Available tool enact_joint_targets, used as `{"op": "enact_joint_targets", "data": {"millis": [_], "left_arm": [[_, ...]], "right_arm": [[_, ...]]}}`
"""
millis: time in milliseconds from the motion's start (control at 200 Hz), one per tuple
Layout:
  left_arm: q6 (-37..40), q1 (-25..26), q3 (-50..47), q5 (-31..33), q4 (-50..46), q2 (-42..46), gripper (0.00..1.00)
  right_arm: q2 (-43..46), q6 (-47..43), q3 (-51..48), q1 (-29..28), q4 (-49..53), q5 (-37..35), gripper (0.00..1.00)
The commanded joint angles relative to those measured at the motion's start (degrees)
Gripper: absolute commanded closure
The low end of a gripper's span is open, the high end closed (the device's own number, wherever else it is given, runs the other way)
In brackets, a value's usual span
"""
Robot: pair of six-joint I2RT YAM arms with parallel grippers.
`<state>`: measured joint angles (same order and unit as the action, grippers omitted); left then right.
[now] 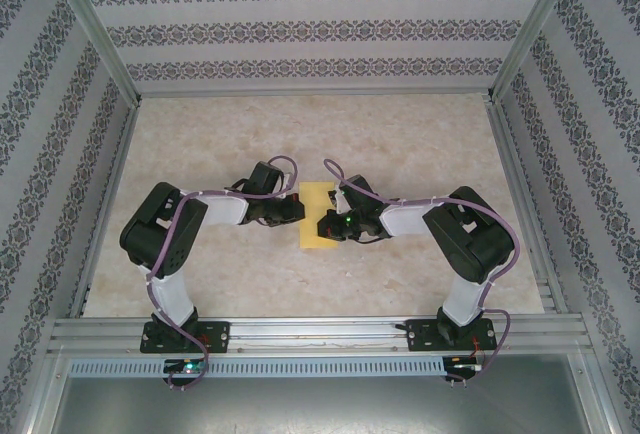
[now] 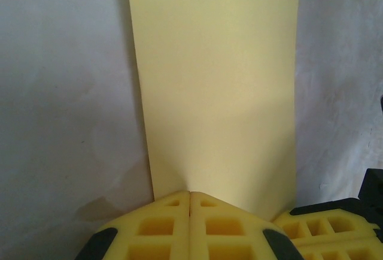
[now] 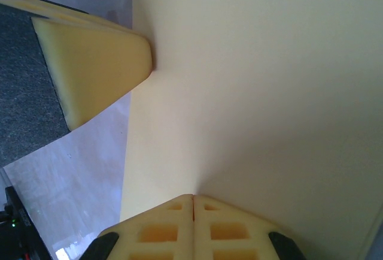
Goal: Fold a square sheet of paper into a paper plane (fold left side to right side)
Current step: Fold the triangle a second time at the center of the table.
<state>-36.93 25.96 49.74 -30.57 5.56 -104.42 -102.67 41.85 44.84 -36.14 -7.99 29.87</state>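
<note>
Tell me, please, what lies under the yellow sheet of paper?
The marbled table shows beside the yellow sheet of paper on both sides, so the sheet seems to lie over it. The patch beneath is covered, so nothing there can be checked.

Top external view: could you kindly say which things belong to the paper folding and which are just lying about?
Job: square sheet of paper, left end effector and right end effector, both pinching it.
Just there: table, patterned walls, metal frame.
</note>
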Motion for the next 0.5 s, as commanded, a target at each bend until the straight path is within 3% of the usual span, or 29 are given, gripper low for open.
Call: {"op": "enact_joint_targets", "data": {"millis": [0, 275, 495], "left_arm": [[0.7, 0.9, -0.5, 3.7, -1.5, -0.5, 1.0], [-0.6, 2.2, -4.2, 4.4, 0.5, 0.5, 1.0], [-1.4, 2.7, -5.2, 5.2, 0.8, 1.1, 1.0]], "right_arm": [[-1.9, 0.7, -1.4, -0.8, 9.0, -0.9, 0.94], [7.4, -0.8, 1.9, 3.0, 12.8, 3.4, 0.72], [11.5, -5.4, -1.0, 6.9, 21.2, 3.3, 0.64]]}}
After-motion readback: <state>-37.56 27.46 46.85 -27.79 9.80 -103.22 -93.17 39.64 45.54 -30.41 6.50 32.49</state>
